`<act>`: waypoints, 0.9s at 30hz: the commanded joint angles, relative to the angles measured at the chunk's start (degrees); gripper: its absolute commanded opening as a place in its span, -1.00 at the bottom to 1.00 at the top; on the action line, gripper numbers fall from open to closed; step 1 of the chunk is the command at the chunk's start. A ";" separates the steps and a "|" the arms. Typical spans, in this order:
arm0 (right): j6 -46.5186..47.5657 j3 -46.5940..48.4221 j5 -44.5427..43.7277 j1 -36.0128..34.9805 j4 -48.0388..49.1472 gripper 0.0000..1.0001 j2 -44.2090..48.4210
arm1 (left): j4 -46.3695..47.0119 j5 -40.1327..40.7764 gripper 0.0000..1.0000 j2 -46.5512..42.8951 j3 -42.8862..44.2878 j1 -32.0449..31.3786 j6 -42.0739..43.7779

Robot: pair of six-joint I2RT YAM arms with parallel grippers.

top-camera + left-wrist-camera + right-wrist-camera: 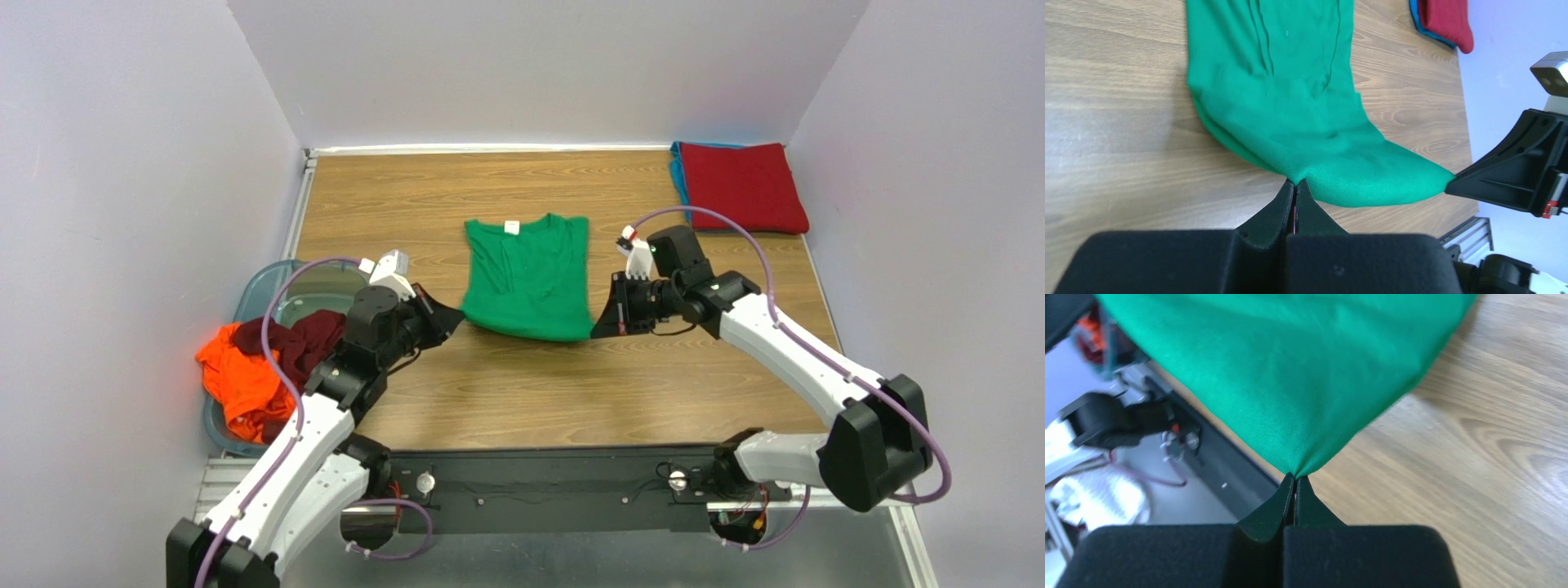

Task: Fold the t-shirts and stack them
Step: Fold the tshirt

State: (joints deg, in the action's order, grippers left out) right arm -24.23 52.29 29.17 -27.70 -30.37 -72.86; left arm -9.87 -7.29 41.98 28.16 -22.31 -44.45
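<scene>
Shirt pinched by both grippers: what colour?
The t-shirt is plain bright green, with no pattern. It shows best in the left wrist view.

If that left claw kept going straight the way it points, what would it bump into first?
The green t-shirt: the left gripper has its jaws shut on its near edge, and the cloth lies straight ahead. Beyond it probably just table, though depth is unclear.
</scene>
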 commanded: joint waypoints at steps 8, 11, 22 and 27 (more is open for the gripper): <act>0.76 6.15 13.28 -0.33 -12.52 -0.99 4.04 | -13.77 2.37 -1.00 -10.33 5.49 -0.37 -1.61; 1.02 6.77 13.64 -0.33 -12.61 -0.98 4.66 | -14.91 2.98 -1.00 -11.48 6.20 -0.37 -1.61; 1.03 11.86 2.83 -0.25 -12.43 -0.99 -0.52 | -12.90 10.54 -1.00 -8.68 7.43 -0.37 -2.49; 1.38 14.85 -1.91 -0.25 -11.73 -0.99 -4.21 | -10.00 13.52 -1.00 -4.10 9.62 -0.37 -1.79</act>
State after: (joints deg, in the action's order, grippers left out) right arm -23.53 64.40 33.32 -27.79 -41.04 -75.20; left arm -22.70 0.27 35.81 34.85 -22.65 -46.63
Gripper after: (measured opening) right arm 0.012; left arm 0.007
